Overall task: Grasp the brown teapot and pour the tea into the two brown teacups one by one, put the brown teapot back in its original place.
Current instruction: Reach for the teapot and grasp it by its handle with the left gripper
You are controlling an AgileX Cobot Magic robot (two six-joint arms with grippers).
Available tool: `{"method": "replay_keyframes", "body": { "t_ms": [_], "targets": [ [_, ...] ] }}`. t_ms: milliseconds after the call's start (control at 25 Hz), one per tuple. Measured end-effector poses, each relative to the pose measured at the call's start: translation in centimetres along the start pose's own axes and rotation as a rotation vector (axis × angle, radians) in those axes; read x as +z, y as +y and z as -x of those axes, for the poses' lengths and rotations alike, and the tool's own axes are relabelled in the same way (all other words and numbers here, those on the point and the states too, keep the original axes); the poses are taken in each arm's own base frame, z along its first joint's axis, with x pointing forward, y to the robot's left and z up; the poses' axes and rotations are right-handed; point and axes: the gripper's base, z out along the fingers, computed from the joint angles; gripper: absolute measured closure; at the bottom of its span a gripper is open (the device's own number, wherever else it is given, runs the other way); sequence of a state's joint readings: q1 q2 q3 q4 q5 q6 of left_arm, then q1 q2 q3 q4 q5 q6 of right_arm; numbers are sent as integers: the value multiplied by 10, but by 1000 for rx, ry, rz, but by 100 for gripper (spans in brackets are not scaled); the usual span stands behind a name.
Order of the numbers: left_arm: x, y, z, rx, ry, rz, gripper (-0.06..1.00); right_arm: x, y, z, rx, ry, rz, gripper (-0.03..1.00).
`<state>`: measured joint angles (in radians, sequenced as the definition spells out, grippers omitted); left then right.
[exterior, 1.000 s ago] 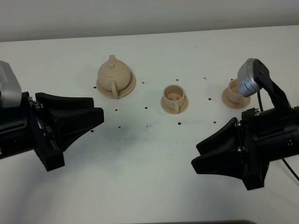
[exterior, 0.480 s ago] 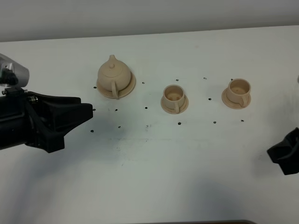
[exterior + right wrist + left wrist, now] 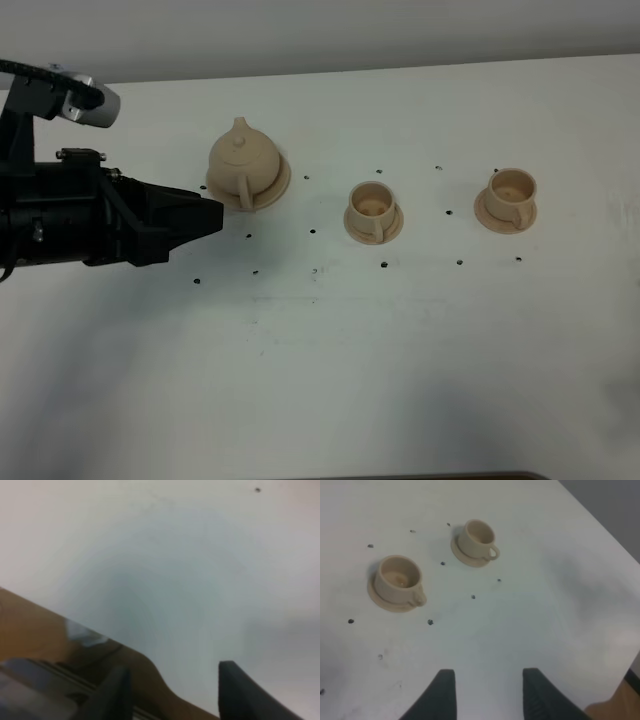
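Changes since a second ago: the right arm has left the high view altogether, and the left arm has swung its black two-fingered left gripper [image 3: 214, 214] in toward the pot. Item one, the brown teapot [image 3: 243, 160]: pale tan, round-bellied, knobbed lid, spout toward 12 o'clock and loop handle toward 6. It stands at about 10 o'clock on the white table [image 3: 400, 350], on the wide round tan saucer [image 3: 284, 178] that is its original place. The left gripper's tip lies at the pot's 7 o'clock, close by the saucer rim but apart from it. Its fingers [image 3: 445, 692] stand partly spread with nothing between them. Items two and three, the two brown teacups, are small tan cylinders with loop handles, each on a small matching saucer. The nearer cup [image 3: 372, 204] is at the teapot's 4 o'clock, and the farther cup [image 3: 512, 189] is well off at its 3 o'clock. Both are upright, handles toward 6 o'clock. Item four, the right gripper [image 3: 175, 676]: dark fingers held apart, empty, over the table edge. Small dark dots [image 3: 314, 231] speckle the tabletop.
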<state>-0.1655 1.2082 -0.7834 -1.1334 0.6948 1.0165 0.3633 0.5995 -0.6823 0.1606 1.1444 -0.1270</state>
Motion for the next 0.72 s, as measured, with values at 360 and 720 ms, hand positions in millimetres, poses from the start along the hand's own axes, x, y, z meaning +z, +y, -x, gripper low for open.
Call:
{"method": "replay_keyframes", "body": {
  "t_ms": [360, 720],
  "targets": [
    [15, 11, 17, -26, 20, 3, 61, 2, 0, -38, -17, -60, -28, 55],
    [9, 13, 33, 2, 67, 65, 61, 12, -3, -50, -22, -66, -46, 55]
  ]
}}
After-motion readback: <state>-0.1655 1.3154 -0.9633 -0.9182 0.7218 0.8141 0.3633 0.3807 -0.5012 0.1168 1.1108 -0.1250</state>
